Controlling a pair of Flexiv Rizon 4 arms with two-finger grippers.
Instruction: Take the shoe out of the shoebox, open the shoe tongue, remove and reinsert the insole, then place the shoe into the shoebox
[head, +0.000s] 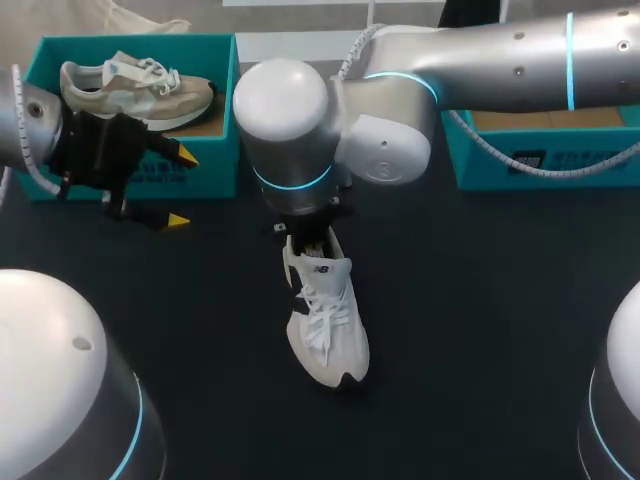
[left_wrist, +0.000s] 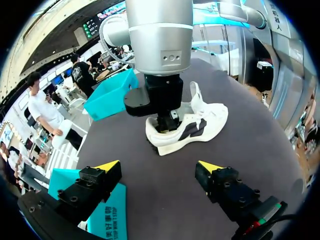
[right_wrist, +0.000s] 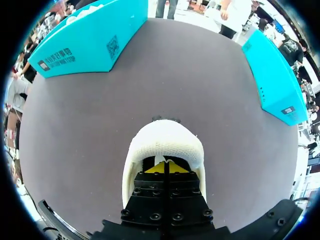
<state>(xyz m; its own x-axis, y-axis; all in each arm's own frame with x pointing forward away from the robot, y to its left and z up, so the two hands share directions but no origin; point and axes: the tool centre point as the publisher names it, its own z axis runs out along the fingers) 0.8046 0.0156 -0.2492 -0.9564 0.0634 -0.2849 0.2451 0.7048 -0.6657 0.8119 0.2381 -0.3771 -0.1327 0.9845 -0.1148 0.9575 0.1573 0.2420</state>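
Observation:
A white shoe (head: 327, 325) lies on the dark table (head: 480, 330), toe toward the front edge. My right gripper (head: 312, 240) points straight down into its heel opening. In the right wrist view its yellow tips (right_wrist: 166, 167) are shut together inside the white shoe (right_wrist: 165, 145); what lies between them is hidden. My left gripper (head: 183, 188) hovers open and holding nothing at the left, in front of the teal shoebox (head: 215, 150). In the left wrist view the left gripper (left_wrist: 159, 167) faces the shoe (left_wrist: 200, 125) from a distance, and the tongue stands up.
The left shoebox holds a beige shoe (head: 135, 85). A second teal box (head: 540, 155) stands at the back right, under my right arm. Both boxes show in the right wrist view (right_wrist: 85, 42) (right_wrist: 275, 75).

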